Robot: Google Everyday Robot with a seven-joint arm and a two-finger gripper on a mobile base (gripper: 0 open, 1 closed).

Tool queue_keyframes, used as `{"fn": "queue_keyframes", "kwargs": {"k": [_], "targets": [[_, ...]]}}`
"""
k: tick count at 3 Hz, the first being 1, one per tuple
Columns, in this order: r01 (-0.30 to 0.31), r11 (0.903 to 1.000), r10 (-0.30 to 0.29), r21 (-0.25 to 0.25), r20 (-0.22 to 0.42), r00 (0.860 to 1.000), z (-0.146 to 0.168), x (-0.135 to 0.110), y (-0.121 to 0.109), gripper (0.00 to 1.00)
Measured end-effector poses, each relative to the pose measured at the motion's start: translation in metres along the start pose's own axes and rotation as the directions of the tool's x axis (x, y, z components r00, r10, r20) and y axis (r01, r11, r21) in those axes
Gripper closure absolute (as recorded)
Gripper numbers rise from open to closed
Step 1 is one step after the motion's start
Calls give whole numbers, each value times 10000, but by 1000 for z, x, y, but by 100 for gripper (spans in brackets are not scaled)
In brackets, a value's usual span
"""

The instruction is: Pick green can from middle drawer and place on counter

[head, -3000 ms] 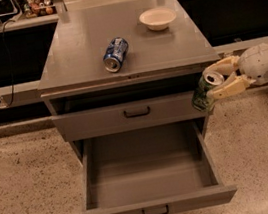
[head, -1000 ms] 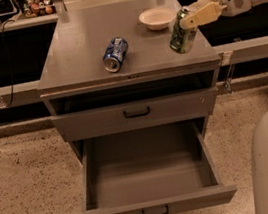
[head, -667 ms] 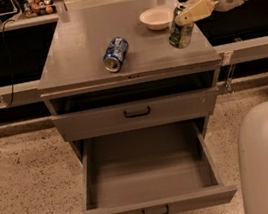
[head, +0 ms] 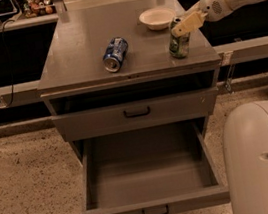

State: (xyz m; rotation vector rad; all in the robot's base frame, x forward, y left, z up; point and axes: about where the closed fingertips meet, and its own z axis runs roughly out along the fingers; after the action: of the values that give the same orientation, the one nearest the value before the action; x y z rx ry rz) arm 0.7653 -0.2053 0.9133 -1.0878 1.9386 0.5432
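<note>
The green can (head: 179, 46) stands on the counter (head: 74, 47) near its right front corner, leaning slightly. My gripper (head: 182, 26) reaches in from the upper right, and its pale fingers (head: 187, 21) are opening around the can's top. The middle drawer (head: 150, 208) is pulled wide open at the bottom of the cabinet, and its grey tray holds nothing.
A blue-and-white can (head: 115, 54) lies on its side mid-counter. A white bowl (head: 157, 17) sits at the back right, just behind the green can. The taller drawer front (head: 135, 113) above is shut. My white base (head: 264, 159) fills the lower right.
The gripper has carried the green can from beside the cabinet up over the counter and lowered it near the right front corner, in front of the bowl.
</note>
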Motion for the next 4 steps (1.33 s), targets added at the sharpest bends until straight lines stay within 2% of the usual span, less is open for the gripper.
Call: {"fn": "queue_keyframes", "kwargs": {"k": [1, 2, 3, 4], "targets": [[-3, 10000, 4, -32, 18, 10000, 3, 0, 0, 13], [13, 9999, -11, -124, 134, 9999, 6, 0, 1, 0], [221, 9997, -215, -78, 785, 9967, -18, -8, 2, 0], [899, 9959, -900, 74, 1499, 9846, -63, -34, 16, 0]]}}
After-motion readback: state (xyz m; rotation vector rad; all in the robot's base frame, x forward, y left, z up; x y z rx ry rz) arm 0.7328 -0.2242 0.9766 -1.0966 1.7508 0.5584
